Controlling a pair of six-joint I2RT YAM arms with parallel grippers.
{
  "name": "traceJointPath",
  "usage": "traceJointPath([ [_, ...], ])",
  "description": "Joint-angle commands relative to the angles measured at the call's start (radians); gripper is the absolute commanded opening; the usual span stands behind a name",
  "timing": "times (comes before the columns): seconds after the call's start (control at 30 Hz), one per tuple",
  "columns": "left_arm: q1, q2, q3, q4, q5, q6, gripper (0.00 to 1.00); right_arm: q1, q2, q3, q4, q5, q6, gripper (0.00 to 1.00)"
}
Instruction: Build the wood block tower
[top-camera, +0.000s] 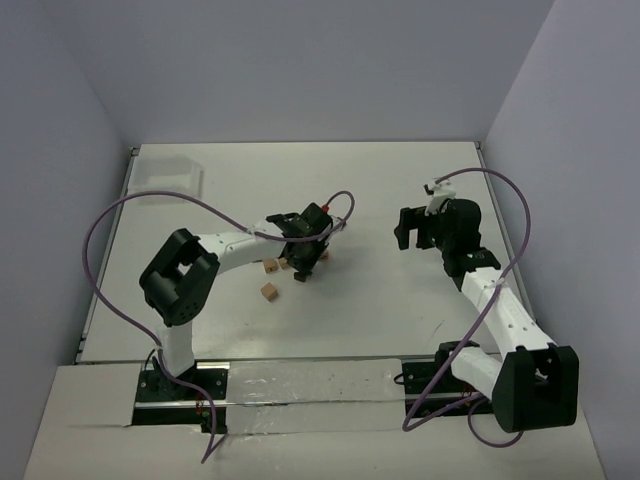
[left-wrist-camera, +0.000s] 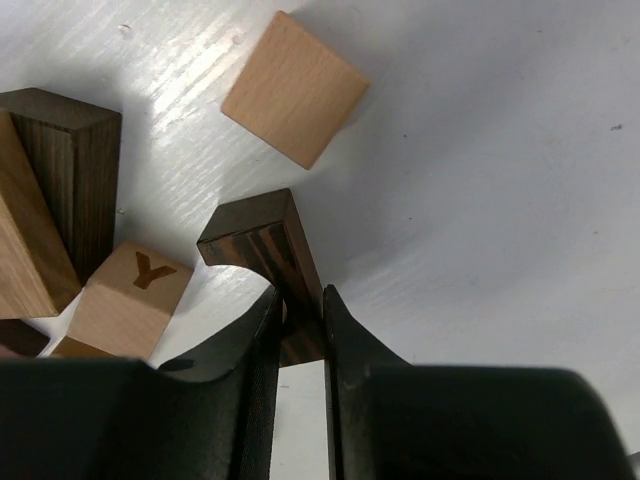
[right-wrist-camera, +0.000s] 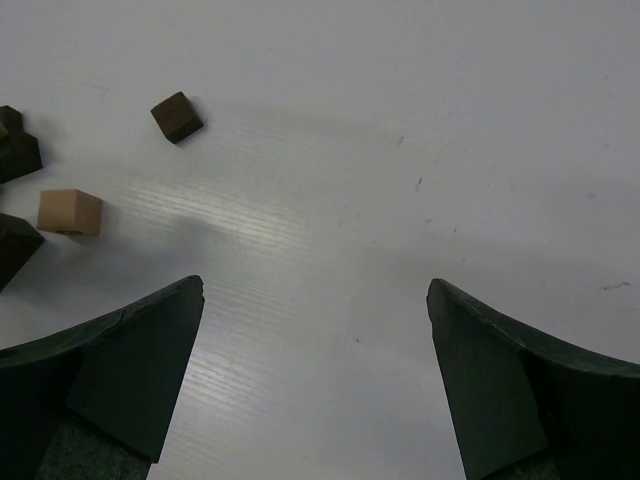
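A: Left to right, quick. What's sitting far left?
B: Clear plastic container (top-camera: 165, 178), lying in the table's (top-camera: 400, 180) far-left corner, well apart from the rest.
A: Left gripper?
B: Left gripper (left-wrist-camera: 300, 296) is reaching down near table centre, its fingers (left-wrist-camera: 258, 350) clamping a dark brown block (left-wrist-camera: 262, 238) by its near end.
A: Around it?
B: Lettered tan block (left-wrist-camera: 135, 288), showing a Y, is lying just left of the clamped one. Plain tan block (left-wrist-camera: 295, 88) is lying beyond, apart. A tall dark block (left-wrist-camera: 70, 165) is standing at the left edge, with a tan one right against it.
A: Tower?
B: That cluster is running out of frame, so I can't tell if anything's stacking.
A: Right side?
B: Right gripper (right-wrist-camera: 315, 290) is hovering over bare table, fingers spread wide, gripping nothing. A small dark cube (right-wrist-camera: 177, 117) and a tan cube (right-wrist-camera: 70, 211) are lying off to its left, apart.
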Motion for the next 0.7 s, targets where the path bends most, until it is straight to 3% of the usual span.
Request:
traceJointPath([
  [0.0, 0.058, -0.028, 0.034, 0.048, 0.090, -0.025, 0.02, 0.040, -0.082, 0.002, 0.058, -0.043, -0.036, 1.00],
  [0.03, 0.078, -0.045, 0.028, 0.059, 0.138, -0.030, 0.00, 0.053, -0.089, 0.006, 0.055, -0.047, -0.051, 1.00],
  [0.17, 0.272, -0.227, -0.082, 0.245, 0.658, -0.166, 0.00, 0.094, -0.075, 0.092, -0.003, -0.139, -0.105, 1.00],
  [0.23, 0.326, -0.311, -0.146, 0.377, 0.829, -0.254, 0.00, 0.115, -0.038, 0.153, -0.023, -0.225, -0.124, 1.00],
  [0.43, 0.343, -0.422, -0.233, 0.590, 1.042, -0.457, 0.00, 0.264, 0.073, 0.356, -0.090, -0.389, -0.123, 1.00],
  [0.67, 0.354, -0.445, -0.272, 0.757, 1.135, -0.620, 0.00, 0.452, 0.160, 0.500, -0.203, -0.353, -0.172, 1.00],
])
